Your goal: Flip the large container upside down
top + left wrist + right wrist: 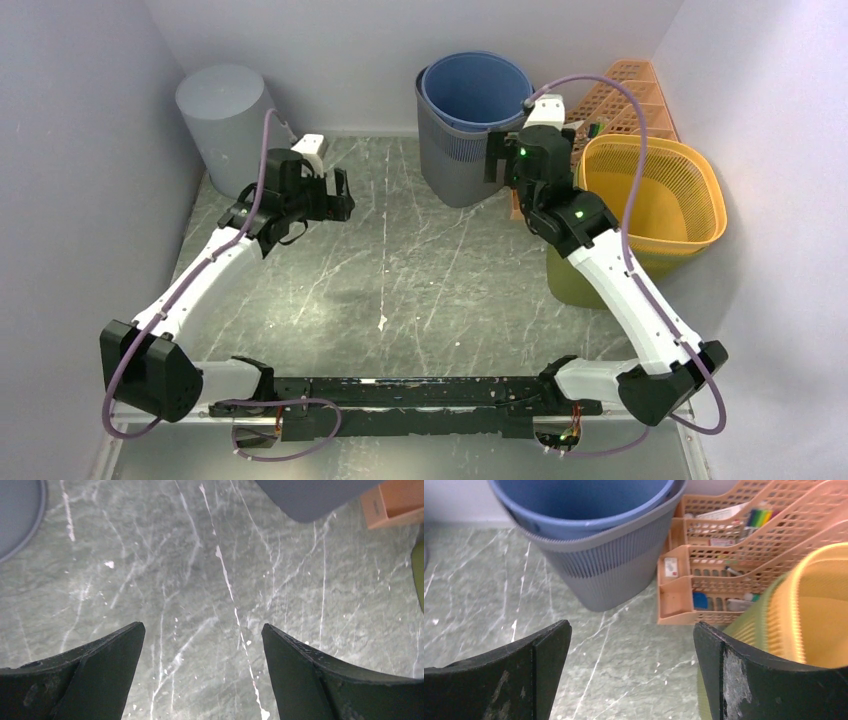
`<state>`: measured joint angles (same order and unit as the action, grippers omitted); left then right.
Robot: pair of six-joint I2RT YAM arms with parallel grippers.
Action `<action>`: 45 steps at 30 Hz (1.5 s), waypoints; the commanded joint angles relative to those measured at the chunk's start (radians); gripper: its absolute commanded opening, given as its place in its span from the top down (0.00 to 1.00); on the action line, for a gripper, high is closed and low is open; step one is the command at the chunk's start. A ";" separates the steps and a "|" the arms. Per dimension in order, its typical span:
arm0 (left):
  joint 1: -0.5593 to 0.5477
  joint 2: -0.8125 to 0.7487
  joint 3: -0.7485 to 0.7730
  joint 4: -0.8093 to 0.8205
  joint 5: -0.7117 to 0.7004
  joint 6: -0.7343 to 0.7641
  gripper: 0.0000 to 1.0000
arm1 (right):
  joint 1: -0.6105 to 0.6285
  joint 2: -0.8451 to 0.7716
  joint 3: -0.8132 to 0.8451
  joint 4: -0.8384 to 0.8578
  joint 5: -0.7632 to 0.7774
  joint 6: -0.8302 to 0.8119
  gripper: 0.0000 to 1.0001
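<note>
At upper left of the overhead view, the large container point(225, 115) stood mouth-down on the tabletop point(400, 290), seemingly already inverted; left claw point(202, 630) and right claw point(631, 630) gaped, released, empty.

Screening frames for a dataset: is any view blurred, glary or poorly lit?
Top external: soft, even light, only faint shadows on the table, no glare. Left wrist: marble veins crisp, the left gripper dark but sharp-edged. Right wrist: the yellow basket at the right edge is smeared, while the peach organiser beside it stays sharp.
</note>
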<state>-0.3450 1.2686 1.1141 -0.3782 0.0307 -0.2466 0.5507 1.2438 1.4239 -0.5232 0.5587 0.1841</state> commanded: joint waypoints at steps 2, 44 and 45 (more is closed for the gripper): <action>-0.071 -0.004 -0.026 0.002 -0.027 0.021 0.00 | -0.015 -0.027 0.142 -0.135 0.142 -0.033 0.07; -0.126 -0.135 -0.119 -0.043 -0.047 0.046 0.00 | -0.372 -0.084 -0.092 -0.076 0.055 0.010 0.66; -0.126 -0.135 -0.119 -0.043 -0.045 0.045 0.01 | -0.373 -0.084 -0.091 -0.077 0.051 0.007 0.77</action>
<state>-0.4614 1.1469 0.9932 -0.4137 -0.0036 -0.2089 0.1913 1.1591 1.3384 -0.6025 0.6170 0.1993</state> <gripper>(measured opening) 0.995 0.361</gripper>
